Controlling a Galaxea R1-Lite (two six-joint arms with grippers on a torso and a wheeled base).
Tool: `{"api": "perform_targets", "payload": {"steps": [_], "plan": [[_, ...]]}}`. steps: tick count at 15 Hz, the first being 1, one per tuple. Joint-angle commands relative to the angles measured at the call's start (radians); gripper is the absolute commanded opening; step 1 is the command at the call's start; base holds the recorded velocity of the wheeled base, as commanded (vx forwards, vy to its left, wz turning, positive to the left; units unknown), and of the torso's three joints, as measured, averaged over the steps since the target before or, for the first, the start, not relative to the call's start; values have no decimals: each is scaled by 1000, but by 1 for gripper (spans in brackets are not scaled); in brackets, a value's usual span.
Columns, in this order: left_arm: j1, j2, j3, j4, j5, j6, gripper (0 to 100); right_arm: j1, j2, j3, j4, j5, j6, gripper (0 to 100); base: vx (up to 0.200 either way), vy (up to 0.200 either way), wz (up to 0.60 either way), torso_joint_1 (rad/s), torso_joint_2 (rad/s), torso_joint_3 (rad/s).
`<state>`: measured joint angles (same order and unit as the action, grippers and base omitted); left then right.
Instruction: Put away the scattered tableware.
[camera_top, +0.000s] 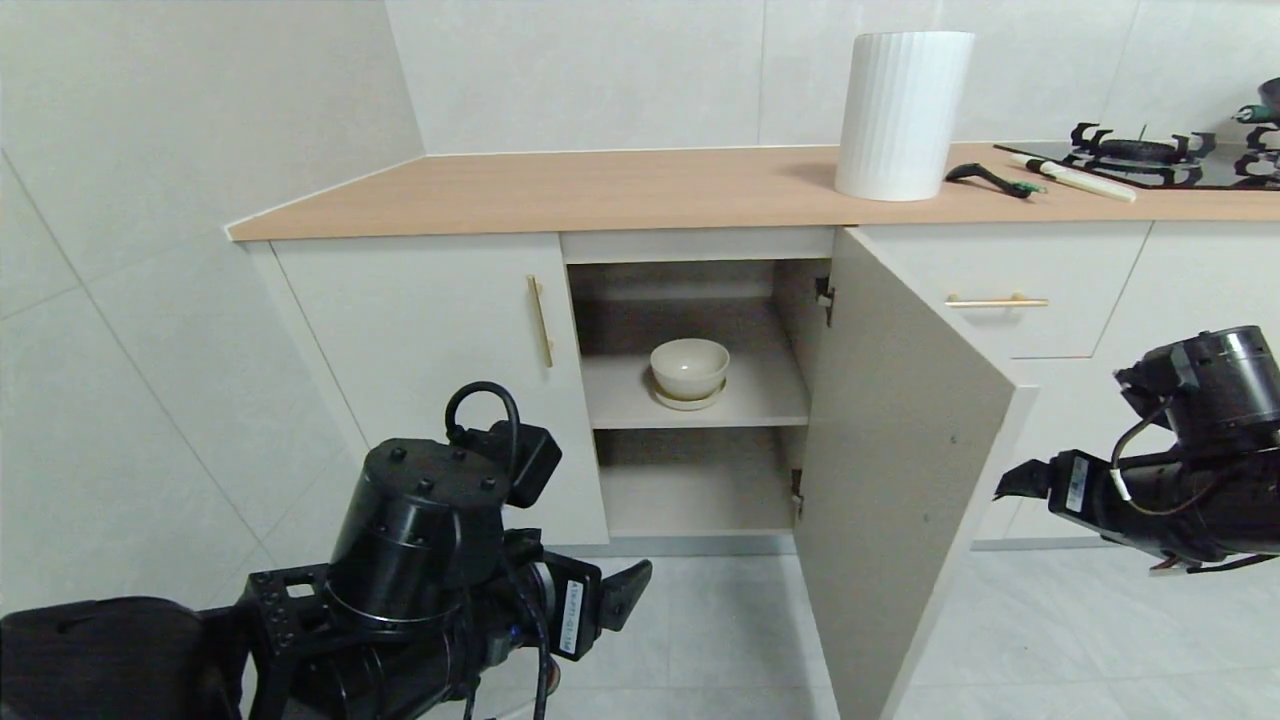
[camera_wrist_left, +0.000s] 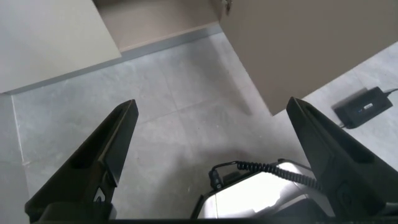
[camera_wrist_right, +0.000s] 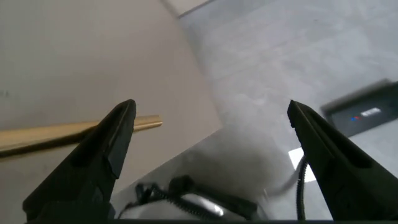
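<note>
Bowl (camera_top: 689, 367) sitting on shelf (camera_top: 770, 395), likely fragile, rim offering grip; left gripper (camera_wrist_left: 211, 143) and right gripper (camera_wrist_right: 208, 149) holding fingers (camera_wrist_left: 106, 155) wide apart, empty.

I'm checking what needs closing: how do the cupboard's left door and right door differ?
The left door is shut, flush with the cabinet front; the right door stands swung open, baring the shelf with the bowl. The left door shows its outer face with an upright gold handle; the right door shows its inner face and hinges. Both are plain pale panels under the wooden counter.
</note>
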<state>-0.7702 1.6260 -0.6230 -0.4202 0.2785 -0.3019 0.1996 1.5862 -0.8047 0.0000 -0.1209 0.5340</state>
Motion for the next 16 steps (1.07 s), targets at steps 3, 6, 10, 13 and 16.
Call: {"api": "perform_targets", "payload": {"steps": [3,6,10,13,16], "plan": [[2,-1,0,0,1,1,100,164,25,-27,-25,21,-2,100,0,0,0,0,0,0],[2,-23,2,0,-1,23,100,268,86,-62,-94,61,-9,100,0,0,0,0,0,0],[2,-60,2,0,1,32,100,296,213,-163,-103,76,-11,100,0,0,0,0,0,0],[2,-63,0,0,1,33,100,294,279,-249,-103,81,-12,100,0,0,0,0,0,0],[3,-61,0,0,1,33,100,294,347,-311,-124,83,-11,100,0,0,0,0,0,0]]}}
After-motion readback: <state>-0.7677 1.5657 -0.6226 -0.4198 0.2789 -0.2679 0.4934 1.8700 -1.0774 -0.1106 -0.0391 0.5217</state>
